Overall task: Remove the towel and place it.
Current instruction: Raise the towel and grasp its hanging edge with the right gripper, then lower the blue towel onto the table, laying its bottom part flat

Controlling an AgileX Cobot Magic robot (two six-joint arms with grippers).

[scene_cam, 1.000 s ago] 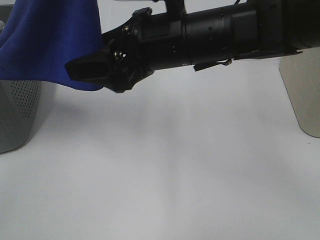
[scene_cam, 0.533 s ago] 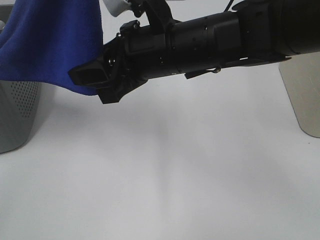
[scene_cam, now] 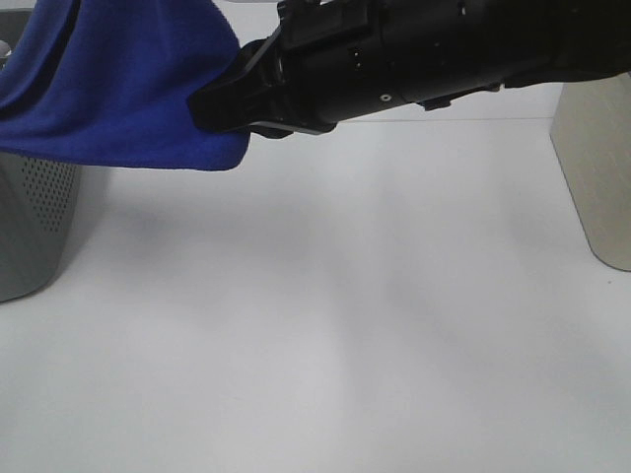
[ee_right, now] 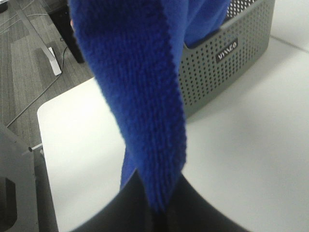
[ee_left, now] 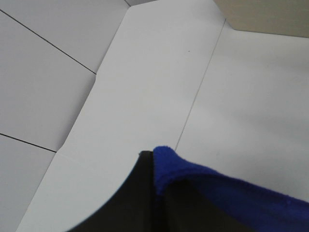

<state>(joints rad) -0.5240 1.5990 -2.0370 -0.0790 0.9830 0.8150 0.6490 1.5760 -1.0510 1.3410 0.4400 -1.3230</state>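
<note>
The basket's label [ee_right: 227, 50] carries white lettering. Blue and fuzzy, the towel [scene_cam: 118, 89] hangs above the table [scene_cam: 345, 325], a fold pinched in the clenched right gripper [scene_cam: 215, 106]. The left gripper [ee_left: 155, 186] clamps a corner. Its other end drapes into the grey perforated basket [ee_right: 241, 72].

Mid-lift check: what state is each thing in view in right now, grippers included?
towel: raised, pinched by both grippers, one part hanging into the basket.
right gripper: shut on the towel's edge.
left gripper: shut on the towel.
basket: upright, towel draped over its top.
grey bin: standing upright, inside not visible.
</note>
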